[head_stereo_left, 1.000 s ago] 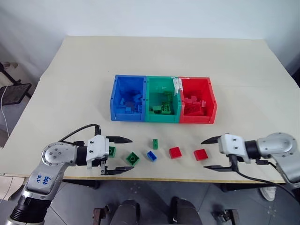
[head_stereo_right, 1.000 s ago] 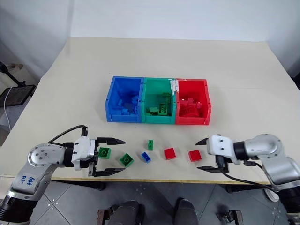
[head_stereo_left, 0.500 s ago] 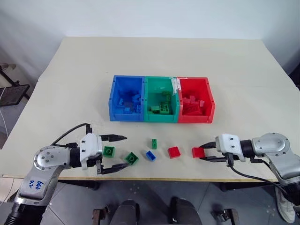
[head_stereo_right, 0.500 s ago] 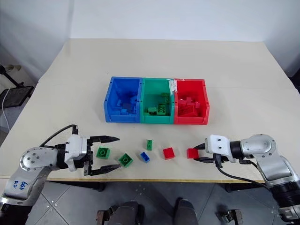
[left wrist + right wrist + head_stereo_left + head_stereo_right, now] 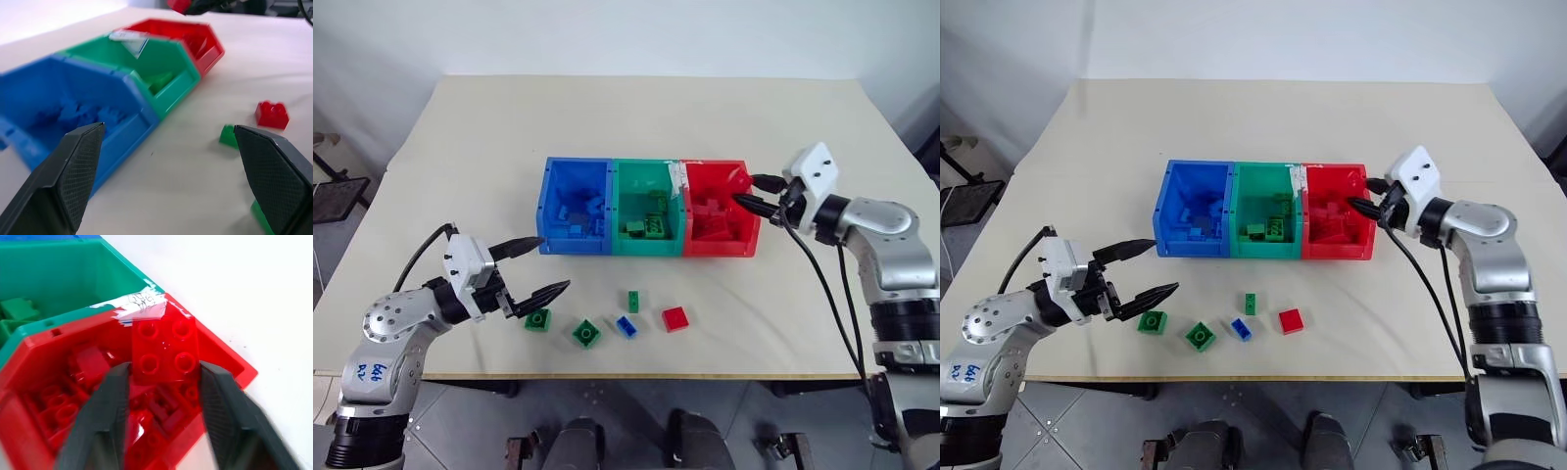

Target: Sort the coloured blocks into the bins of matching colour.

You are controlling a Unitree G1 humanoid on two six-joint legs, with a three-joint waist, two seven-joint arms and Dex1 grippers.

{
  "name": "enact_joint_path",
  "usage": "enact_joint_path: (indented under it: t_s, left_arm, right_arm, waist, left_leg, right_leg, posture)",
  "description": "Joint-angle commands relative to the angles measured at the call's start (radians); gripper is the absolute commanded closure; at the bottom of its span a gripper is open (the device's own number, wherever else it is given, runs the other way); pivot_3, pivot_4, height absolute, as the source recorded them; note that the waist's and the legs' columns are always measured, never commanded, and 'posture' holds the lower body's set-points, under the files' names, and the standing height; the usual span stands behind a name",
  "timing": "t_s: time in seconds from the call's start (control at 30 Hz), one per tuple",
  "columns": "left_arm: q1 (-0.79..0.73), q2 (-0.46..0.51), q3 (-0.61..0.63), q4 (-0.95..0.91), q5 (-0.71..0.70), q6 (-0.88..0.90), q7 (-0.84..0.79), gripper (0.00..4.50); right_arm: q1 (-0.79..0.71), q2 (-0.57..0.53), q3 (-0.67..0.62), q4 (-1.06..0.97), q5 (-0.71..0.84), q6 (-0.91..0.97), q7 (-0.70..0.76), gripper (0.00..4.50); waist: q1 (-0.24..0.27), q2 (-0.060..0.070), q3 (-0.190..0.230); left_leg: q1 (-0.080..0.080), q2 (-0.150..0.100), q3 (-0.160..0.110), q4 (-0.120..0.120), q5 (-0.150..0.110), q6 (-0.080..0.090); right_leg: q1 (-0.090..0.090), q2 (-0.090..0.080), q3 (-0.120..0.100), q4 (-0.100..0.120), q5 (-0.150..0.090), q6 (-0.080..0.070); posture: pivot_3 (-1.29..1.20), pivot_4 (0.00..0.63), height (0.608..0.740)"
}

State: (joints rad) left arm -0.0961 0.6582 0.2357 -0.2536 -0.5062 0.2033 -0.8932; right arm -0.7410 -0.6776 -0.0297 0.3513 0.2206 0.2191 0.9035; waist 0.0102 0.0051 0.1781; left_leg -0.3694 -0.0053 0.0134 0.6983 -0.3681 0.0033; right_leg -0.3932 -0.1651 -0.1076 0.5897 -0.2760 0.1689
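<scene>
Three joined open-topped bins sit in a row at mid-table: a blue bin [image 5: 576, 206], a green bin [image 5: 646, 206] and a red bin [image 5: 720, 208], each already holding studded bricks of its own colour. A strip of white tape [image 5: 139, 303] marks the rim where green meets red. A flat red square brick [image 5: 165, 350], four studs up, hangs above the red bin's open top. On the table nearer the front edge lie five loose blocks in a ragged line: a green square [image 5: 537, 320], a second green square [image 5: 587, 333], a small blue block [image 5: 627, 326], a narrow green piece [image 5: 633, 302] and a red square [image 5: 675, 319].
</scene>
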Motion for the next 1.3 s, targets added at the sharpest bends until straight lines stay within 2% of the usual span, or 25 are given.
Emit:
enact_joint_path:
  t_s: [0.03, 0.13, 0.27, 0.37, 0.5, 0.63, 0.8, 0.93, 1.1, 1.3]
  left_arm:
    - [0.012, 0.012, 0.027, -0.017, 0.002, -0.031, -0.01, 0.0]
    - [0.026, 0.017, 0.032, -0.03, -0.006, -0.027, -0.015, 0.0]
    - [0.044, 0.046, 0.05, -0.027, -0.029, -0.025, -0.054, 0.0]
    - [0.043, 0.06, 0.023, -0.013, 0.001, -0.058, -0.099, 0.0]
    - [0.016, 0.062, -0.061, -0.005, 0.067, -0.116, -0.14, 0.0]
    - [-0.013, 0.058, -0.123, 0.026, 0.114, -0.195, -0.188, 0.0]
    - [-0.042, 0.052, -0.145, 0.046, 0.097, -0.217, -0.226, 0.0]
    - [-0.037, 0.064, -0.14, 0.043, 0.091, -0.213, -0.243, 0.0]
    - [-0.001, 0.085, -0.114, 0.038, 0.102, -0.217, -0.237, 0.0]
    - [0.059, 0.095, -0.067, 0.008, 0.095, -0.211, -0.21, 0.0]
  right_arm:
    - [-0.004, -0.004, -0.004, -0.022, 0.007, -0.019, 0.033, 1.01]
    - [0.026, -0.021, -0.021, -0.061, 0.04, -0.011, 0.079, 0.02]
    - [0.158, -0.06, -0.084, -0.236, 0.177, 0.037, 0.206, 0.02]
    - [0.329, -0.119, -0.142, -0.341, 0.223, -0.02, 0.304, 0.02]
    - [0.539, -0.229, -0.219, -0.327, 0.201, -0.137, 0.422, 0.02]
    - [0.653, -0.298, -0.261, -0.276, 0.18, -0.242, 0.494, 0.02]
    - [0.623, -0.299, -0.222, -0.245, 0.149, -0.302, 0.491, 0.02]
    - [0.534, -0.317, -0.064, -0.332, 0.079, -0.289, 0.544, 0.02]
    - [0.339, -0.237, 0.147, -0.419, 0.027, -0.134, 0.536, 0.02]
    - [0.215, -0.102, 0.308, -0.369, -0.095, -0.116, 0.471, 0.02]
  waist:
    - [-0.001, 0.0, 0.0]
    - [-0.007, 0.0, 0.0]
    - [-0.009, 0.0, 0.0]
    - [-0.005, 0.0, 0.0]
    - [0.013, 0.0, 0.0]
    - [0.012, 0.0, 0.0]
    - [0.003, 0.001, 0.0]
    - [-0.002, 0.001, 0.0]
    - [-0.011, 0.001, 0.0]
    - [-0.006, 0.001, 0.001]
  left_leg:
    - [0.0, 0.0, 0.0, 0.0, 0.0, 0.0]
    - [0.0, 0.0, 0.0, 0.0, 0.0, 0.0]
    - [0.0, 0.0, -0.001, 0.0, 0.0, 0.0]
    - [0.0, 0.0, -0.001, 0.0, 0.0, 0.0]
    - [0.001, 0.0, 0.001, 0.001, 0.0, 0.001]
    - [0.002, 0.0, 0.004, 0.001, 0.0, 0.001]
    - [0.003, 0.001, 0.004, 0.001, 0.0, 0.001]
    - [0.003, 0.001, 0.004, 0.001, 0.0, 0.001]
    - [0.002, 0.001, 0.003, 0.001, 0.0, 0.0]
    - [0.0, 0.001, 0.0, 0.001, -0.001, 0.0]
  right_leg:
    - [0.0, 0.0, 0.0, 0.0, 0.0, 0.0]
    - [0.0, 0.0, 0.0, 0.0, 0.0, 0.0]
    - [0.0, 0.0, -0.001, 0.0, 0.0, 0.0]
    - [0.001, 0.0, -0.001, 0.0, 0.0, 0.0]
    - [0.002, 0.0, 0.0, -0.001, 0.0, 0.0]
    - [0.002, 0.0, 0.001, -0.001, 0.0, 0.0]
    - [0.001, 0.0, 0.001, 0.0, 0.0, 0.0]
    - [0.001, 0.0, 0.001, 0.0, 0.0, 0.0]
    - [0.001, 0.0, 0.0, 0.0, 0.0, 0.0]
    - [0.001, 0.0, -0.001, 0.0, 0.0, 0.0]
  posture:
    - [0.0, 0.15, 0.74]
    - [0.0, 0.15, 0.74]
    - [0.0, 0.15, 0.74]
    - [0.0, 0.15, 0.74]
    - [0.0, 0.15, 0.74]
    - [0.0, 0.15, 0.74]
    - [0.0, 0.15, 0.74]
    - [0.0, 0.15, 0.74]
    - [0.0, 0.15, 0.74]
    - [0.0, 0.15, 0.74]
